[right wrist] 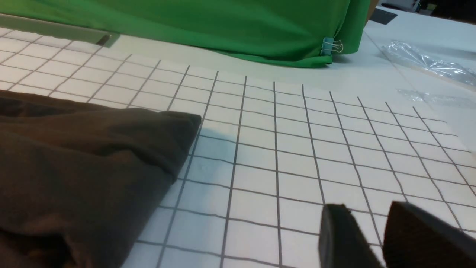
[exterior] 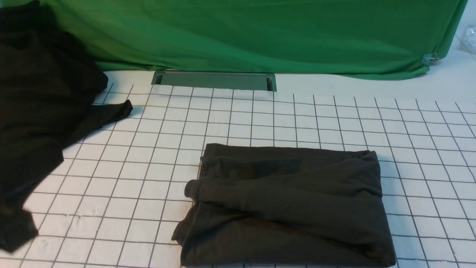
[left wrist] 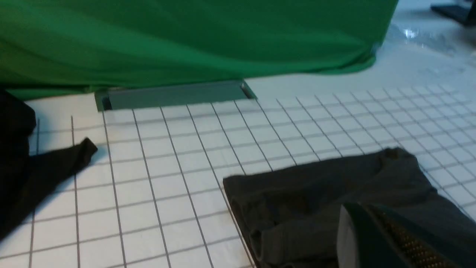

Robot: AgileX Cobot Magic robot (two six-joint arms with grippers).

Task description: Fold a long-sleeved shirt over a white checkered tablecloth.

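The folded charcoal-grey knit long-sleeved shirt [exterior: 290, 204] lies long axis left-right on the white checkered tablecloth [exterior: 297, 119], left of the narrowly parted, empty right tool [right wrist: 366, 238].

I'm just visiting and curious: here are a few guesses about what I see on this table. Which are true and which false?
1. The long-sleeved shirt lies folded into a compact bundle on the white checkered tablecloth. True.
2. The right gripper is clamped on the shirt. False: its jaws stand slightly apart over bare tablecloth, beside the shirt and holding nothing.
3. A blacker garment heap lies at the robot's left. True.
4. The green fabric sheet is spread under the folded shirt. False: it hangs at the far side, behind the tablecloth.
5. A binder clip is fastened at a lower corner of the green sheet. True.
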